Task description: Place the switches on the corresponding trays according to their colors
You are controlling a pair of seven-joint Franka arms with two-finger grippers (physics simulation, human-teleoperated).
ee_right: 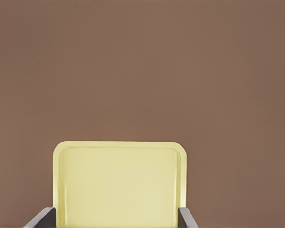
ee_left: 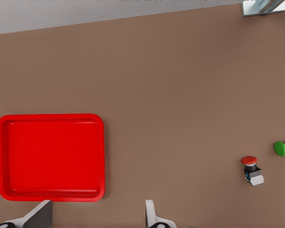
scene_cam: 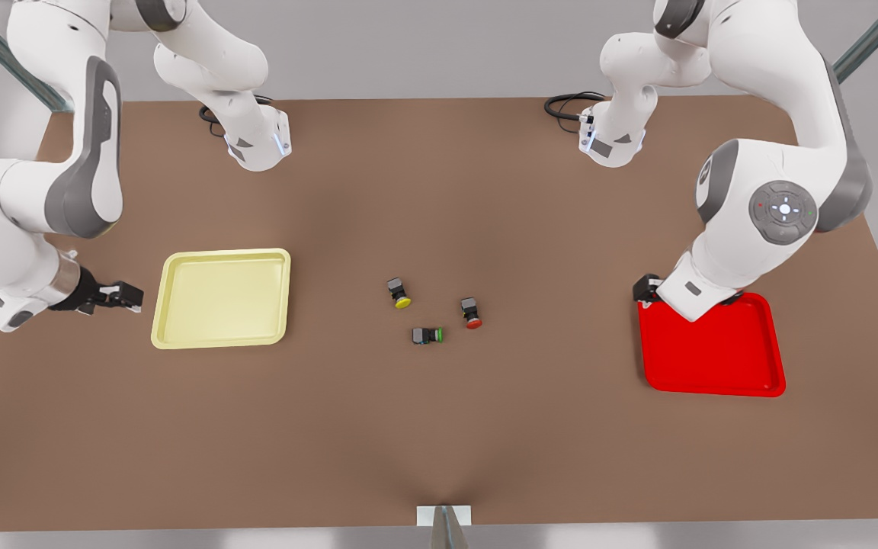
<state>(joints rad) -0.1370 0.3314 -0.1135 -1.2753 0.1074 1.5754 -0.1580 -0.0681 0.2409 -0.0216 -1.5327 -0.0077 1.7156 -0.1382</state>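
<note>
Nearest the front view's camera, the green switch (scene_cam: 428, 335) lay on its side on the brown table (scene_cam: 439, 442), cap toward the front view's right. Just beyond it lay the red switch (scene_cam: 472, 313) and the yellow switch (scene_cam: 398, 293), all 3 clustered near the table's middle, none touching another and none on a tray. At the same depth, the red tray (scene_cam: 713, 358) sat at the front view's right and the pale yellow tray (scene_cam: 222, 297) at the front view's left, both well apart from the switches.

Over the red tray's far corner hung the left gripper (ee_left: 97, 213), largely hidden behind its own wrist in the front view; in the left wrist view its 2 fingers (ee_left: 38, 214) stood spread wide, holding nothing, with the red tray, red switch and green cap ahead of them.

Beside the yellow tray's outer edge sat the right gripper (scene_cam: 125, 296), pointing toward that tray. In the right wrist view its 2 dark fingers (ee_right: 187, 218) flanked the tray, parted and empty.

Farther back, black cables (scene_cam: 568, 105) curled near the arms' bases.
</note>
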